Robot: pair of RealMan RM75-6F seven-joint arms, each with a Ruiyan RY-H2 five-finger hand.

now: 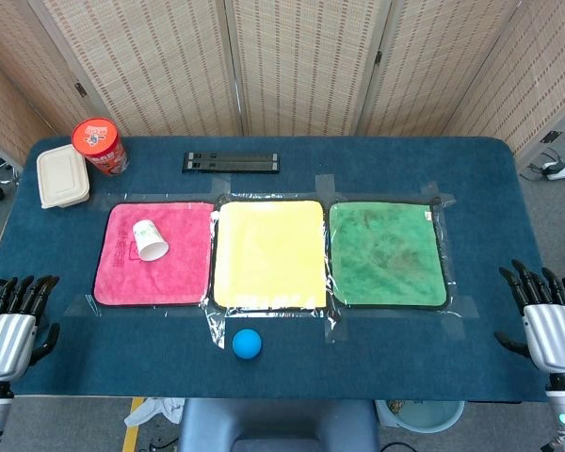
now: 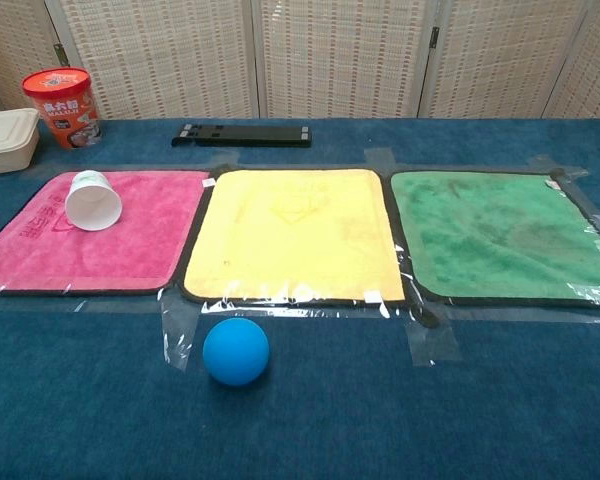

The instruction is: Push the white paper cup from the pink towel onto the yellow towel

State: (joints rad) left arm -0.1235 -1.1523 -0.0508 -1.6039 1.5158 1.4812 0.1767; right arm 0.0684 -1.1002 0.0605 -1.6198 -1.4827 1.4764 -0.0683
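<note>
White paper cup (image 1: 150, 239) lay tipped on pink towel (image 1: 154, 277), 9 o'clock of yellow towel (image 1: 269, 254); left hand (image 1: 12, 330) and right hand (image 1: 544, 320) both empty, fingers spread

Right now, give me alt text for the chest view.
A white paper cup lies on its side on a pink towel, left of a yellow towel and a green towel. A blue ball sits in front.
</note>
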